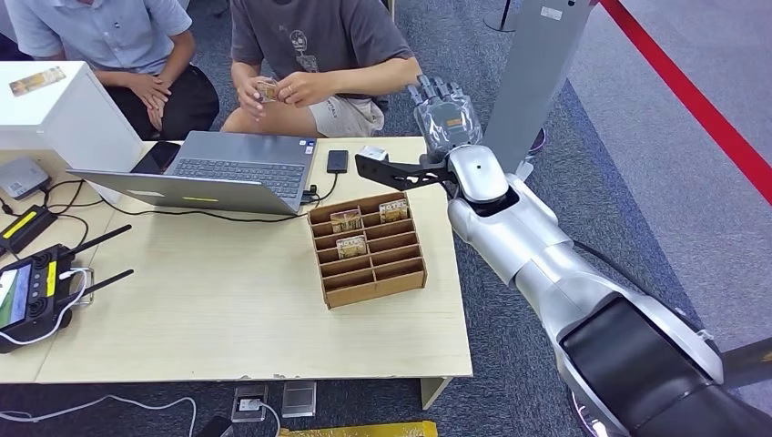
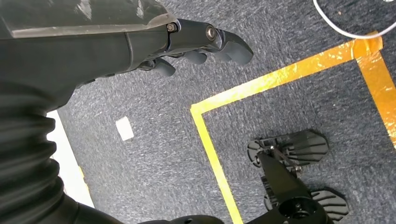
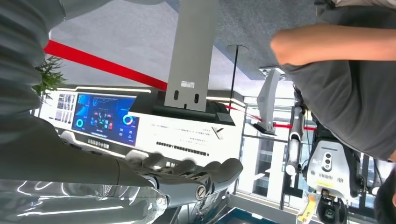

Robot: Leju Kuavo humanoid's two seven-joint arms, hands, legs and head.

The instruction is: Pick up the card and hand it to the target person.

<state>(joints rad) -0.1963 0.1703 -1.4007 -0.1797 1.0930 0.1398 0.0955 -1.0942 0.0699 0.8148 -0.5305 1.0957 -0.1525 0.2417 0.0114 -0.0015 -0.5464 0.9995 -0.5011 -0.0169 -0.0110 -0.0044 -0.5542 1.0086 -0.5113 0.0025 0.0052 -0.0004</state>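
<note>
A controller (image 1: 35, 293) with a screen and antennas is seen lying far to the left of the right hand, at the table's (image 1: 228, 319) left edge, with a white box (image 1: 64, 109) beyond it. An open laptop (image 1: 218, 168) is placed further along, with a dark phone (image 1: 338, 161) beside it. A wooden slotted rack (image 1: 369, 248) is found on the table just below and to the left of the right hand; cards (image 1: 346, 219) are seen standing in several of its upper slots. The card (image 1: 267, 89) is held in both hands of the person in the grey shirt (image 1: 314, 41), seated beyond the table, up and to the left of the right hand and apart from it. A second person (image 1: 109, 36) is seated further left. The right hand (image 1: 444, 114) is raised past the table's far right corner, close to the grey-shirted person's elbow; its fingers (image 3: 219, 170) are extended, slightly apart, with nothing held. The left hand (image 2: 201, 44) is recorded hanging over grey carpet marked with yellow tape (image 2: 280, 77); its fingers (image 2: 233, 46) are loosely curved and spread, with nothing in them.
</note>
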